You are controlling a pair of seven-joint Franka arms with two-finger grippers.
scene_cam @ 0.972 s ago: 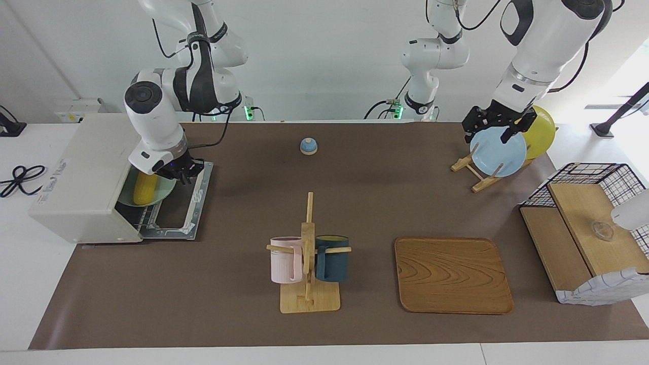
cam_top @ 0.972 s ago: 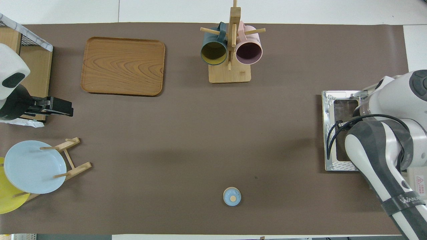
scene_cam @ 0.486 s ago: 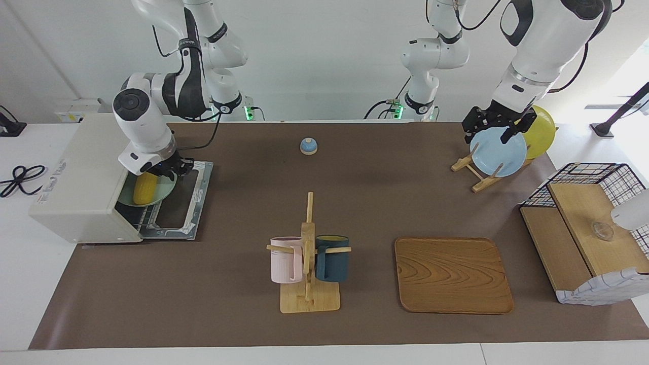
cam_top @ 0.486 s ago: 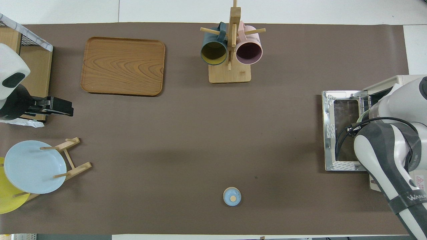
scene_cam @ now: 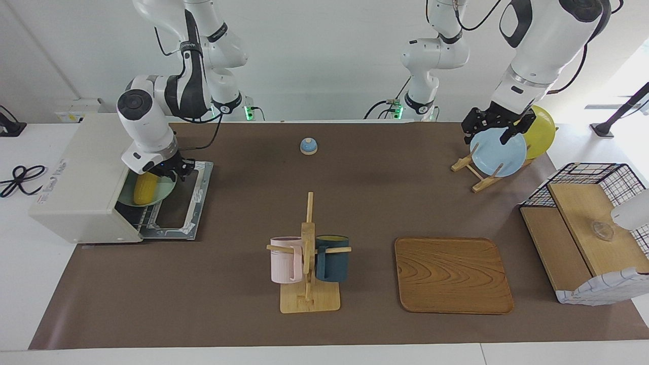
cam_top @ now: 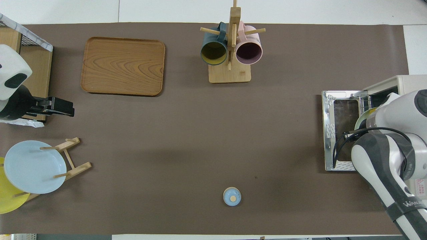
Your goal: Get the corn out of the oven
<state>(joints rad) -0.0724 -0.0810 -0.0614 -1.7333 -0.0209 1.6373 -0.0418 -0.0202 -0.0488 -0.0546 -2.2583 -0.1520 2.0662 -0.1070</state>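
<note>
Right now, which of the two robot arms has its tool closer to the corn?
The right one. The right tool sits at the open oven, right at the corn on its pale green plate. The left tool waits near the blue plate at the table's other end.

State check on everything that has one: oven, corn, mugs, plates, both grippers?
Cream-white toaster oven: door dropped open.
Bright yellow corn cob: lying on a pale green plate at the oven mouth.
Pink mug and dark blue mug: hanging on the wooden mug tree.
Light blue plate and round yellow plate: upright in the wooden rack.
Right gripper: at the corn's end.
Left gripper: open, near the plates, waiting.
</note>
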